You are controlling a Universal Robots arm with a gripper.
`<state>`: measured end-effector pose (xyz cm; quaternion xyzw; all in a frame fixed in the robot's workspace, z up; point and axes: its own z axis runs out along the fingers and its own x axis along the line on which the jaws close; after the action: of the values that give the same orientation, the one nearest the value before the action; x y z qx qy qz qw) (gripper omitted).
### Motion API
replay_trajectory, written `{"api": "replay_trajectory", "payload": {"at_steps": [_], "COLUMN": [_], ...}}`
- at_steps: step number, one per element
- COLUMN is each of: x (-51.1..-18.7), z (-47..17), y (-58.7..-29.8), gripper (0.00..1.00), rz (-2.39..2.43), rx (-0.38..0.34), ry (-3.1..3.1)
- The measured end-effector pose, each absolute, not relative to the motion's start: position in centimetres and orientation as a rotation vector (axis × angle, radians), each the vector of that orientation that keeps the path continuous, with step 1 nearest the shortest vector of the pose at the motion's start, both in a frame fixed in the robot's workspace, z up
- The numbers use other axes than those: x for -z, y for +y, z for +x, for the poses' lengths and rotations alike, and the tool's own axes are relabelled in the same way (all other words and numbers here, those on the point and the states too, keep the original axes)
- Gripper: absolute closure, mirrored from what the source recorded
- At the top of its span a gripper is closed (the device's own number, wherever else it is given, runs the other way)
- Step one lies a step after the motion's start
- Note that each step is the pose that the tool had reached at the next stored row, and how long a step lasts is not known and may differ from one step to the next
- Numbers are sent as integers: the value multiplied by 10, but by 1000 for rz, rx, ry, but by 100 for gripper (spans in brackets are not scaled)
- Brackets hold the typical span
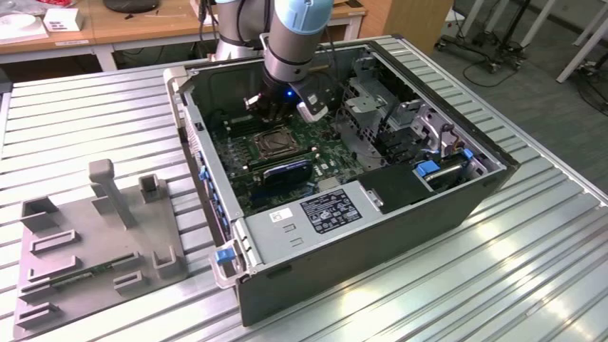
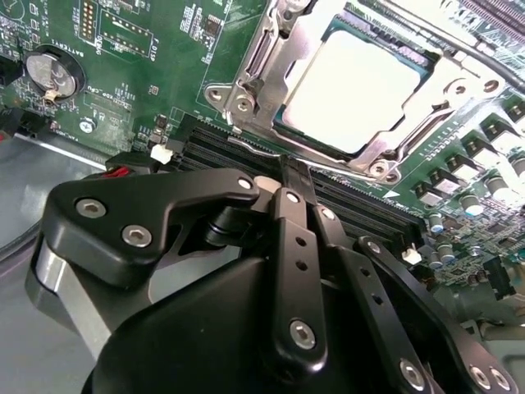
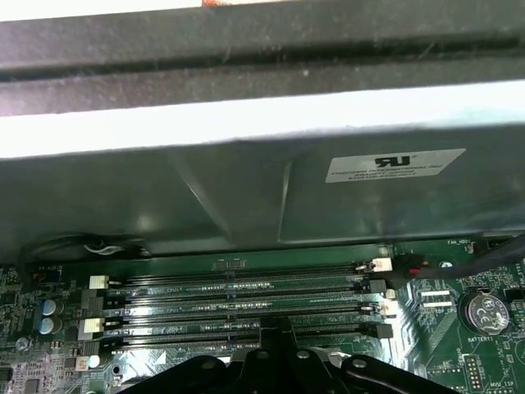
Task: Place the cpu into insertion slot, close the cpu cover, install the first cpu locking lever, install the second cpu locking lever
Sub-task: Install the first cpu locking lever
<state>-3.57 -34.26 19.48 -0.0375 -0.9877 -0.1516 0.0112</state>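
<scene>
- My end effector (image 2: pixel 297 176) is matte black, linkage bars with bright screw heads; in the second wrist view its fingers (image 2: pixel 295 238) meet at one narrow tip with nothing between them, so I log it as clenched and empty.
- In the exterior view the end effector (image 1: pixel 273 117) hangs inside the open computer case (image 1: pixel 380 214), just above the green circuit board (image 1: pixel 328 146).
- The tip sits over the long black memory slots (image 3: pixel 246 308); the first wrist view shows them as parallel ribbed rows with white end clips, backed by the grey sheet-metal case wall (image 3: pixel 205 193).
- Second wrist view: the cpu (image 2: pixel 353 94), flat square with a pale, glaring metal top, lies seated in the insertion slot (image 2: pixel 426 59).
- The cpu cover (image 2: pixel 262 61), a thin silvery cut-out frame, lies around the chip.
- A round coin battery (image 2: pixel 51 74) sits on the board, well apart from the socket.
- Exterior view: the case rests on a ribbed metal table (image 1: pixel 95 114); a grey moulded fixture (image 1: pixel 95 242) stands on the exterior view's left.
</scene>
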Motion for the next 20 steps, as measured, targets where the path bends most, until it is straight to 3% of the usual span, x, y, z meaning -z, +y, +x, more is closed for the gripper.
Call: {"api": "replay_trajectory", "payload": {"at_steps": [20], "x": [-194], "z": [-35], "y": [-340], "gripper": [89], "rz": [-122], "rx": [468], "ry": [-3055]}}
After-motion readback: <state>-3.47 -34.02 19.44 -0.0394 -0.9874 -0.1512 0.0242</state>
